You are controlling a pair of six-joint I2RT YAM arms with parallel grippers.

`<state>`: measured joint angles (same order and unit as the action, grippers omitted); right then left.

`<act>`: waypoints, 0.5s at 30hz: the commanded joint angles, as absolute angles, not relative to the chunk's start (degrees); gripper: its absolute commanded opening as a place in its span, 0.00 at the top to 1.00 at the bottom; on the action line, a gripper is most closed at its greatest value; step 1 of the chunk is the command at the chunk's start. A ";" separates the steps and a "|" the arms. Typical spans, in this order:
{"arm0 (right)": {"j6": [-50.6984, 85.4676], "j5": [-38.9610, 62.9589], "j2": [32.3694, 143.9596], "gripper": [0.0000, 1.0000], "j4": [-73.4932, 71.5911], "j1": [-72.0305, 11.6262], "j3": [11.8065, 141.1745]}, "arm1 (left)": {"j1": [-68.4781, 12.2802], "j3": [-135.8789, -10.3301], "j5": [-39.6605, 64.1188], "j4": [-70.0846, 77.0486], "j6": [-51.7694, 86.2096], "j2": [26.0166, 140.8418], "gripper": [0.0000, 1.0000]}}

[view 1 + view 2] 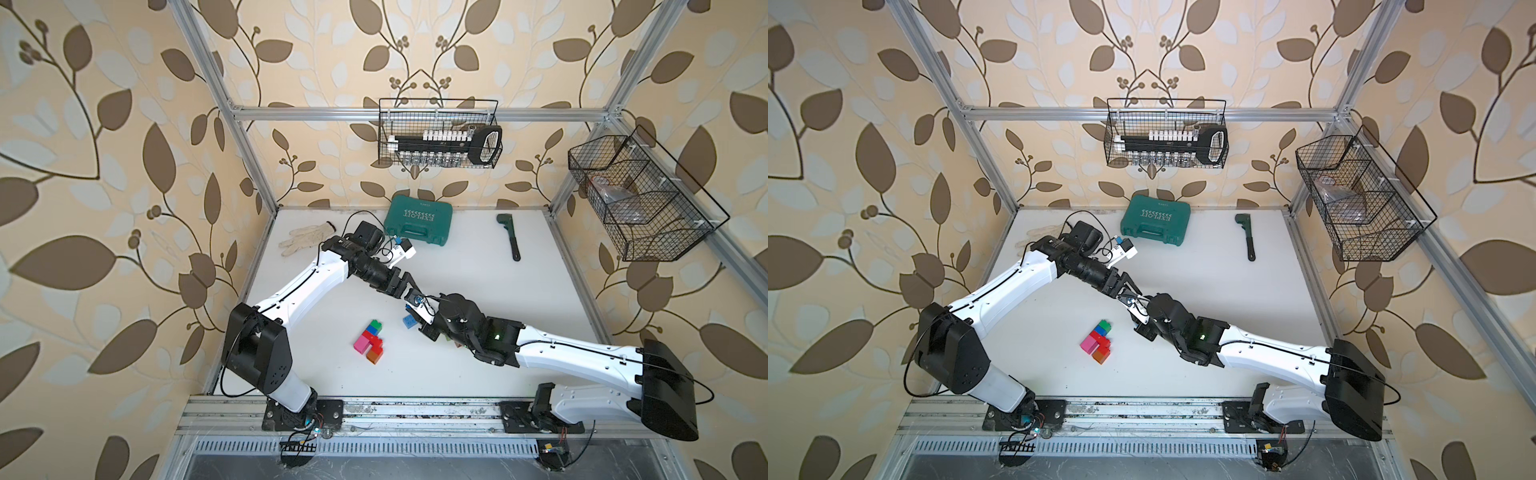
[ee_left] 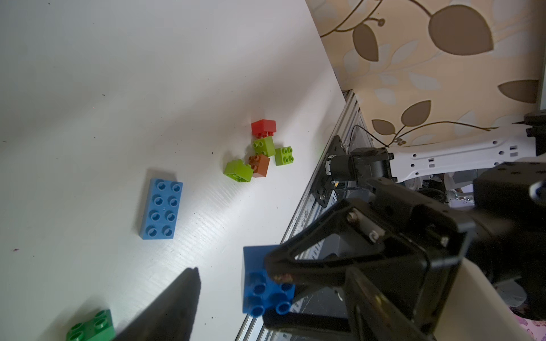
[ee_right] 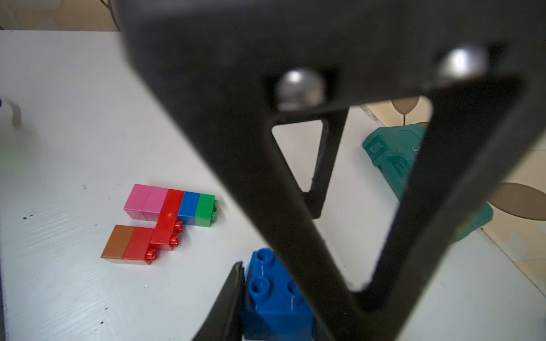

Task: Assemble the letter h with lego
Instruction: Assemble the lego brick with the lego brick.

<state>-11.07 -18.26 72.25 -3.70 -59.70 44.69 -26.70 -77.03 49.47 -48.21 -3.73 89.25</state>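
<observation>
Right gripper [image 3: 273, 283] clamps a dark blue square brick [image 3: 277, 313] above the white table [image 1: 478, 291], near the half-built lego h [image 1: 370, 341]. Left gripper [image 1: 409, 291] hovers close by, jaws apart, empty. Best bet: square the brick's underside to exposed studs, brace the stack with the left, and press slowly.

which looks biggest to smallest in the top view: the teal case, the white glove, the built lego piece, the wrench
1. teal case
2. white glove
3. lego build and wrench: about the same length. The wrench is thinner and lies farther from the camera, so I won't rank these two.
</observation>
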 commanded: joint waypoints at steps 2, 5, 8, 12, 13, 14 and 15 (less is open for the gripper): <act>-11.38 -21.41 70.81 0.71 -6.99 -59.59 46.11 | -27.46 -75.40 50.61 -50.13 -6.85 87.19 0.25; -11.34 -21.14 69.73 0.71 -7.62 -59.58 45.54 | -27.47 -74.65 50.52 -49.49 -6.52 87.46 0.28; -12.06 -21.02 69.31 0.71 -8.27 -59.48 45.41 | -27.60 -74.53 50.62 -49.31 -6.55 87.70 0.29; -12.75 -20.48 68.82 0.71 -9.51 -59.34 44.80 | -27.79 -75.04 52.34 -49.95 -6.72 88.42 0.30; -12.87 -19.95 68.82 0.71 -10.11 -59.18 44.54 | -27.97 -75.08 52.76 -50.30 -7.14 88.54 0.31; -13.08 -19.36 68.82 0.71 -10.76 -59.16 44.35 | -28.26 -74.98 53.14 -50.52 -7.73 88.52 0.33; -13.51 -19.15 68.95 0.71 -11.13 -59.12 44.39 | -28.62 -74.80 53.27 -50.54 -8.29 88.63 0.36</act>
<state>-12.62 -19.14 70.50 -5.61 -59.61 44.47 -27.16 -74.83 51.66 -48.01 -5.61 88.88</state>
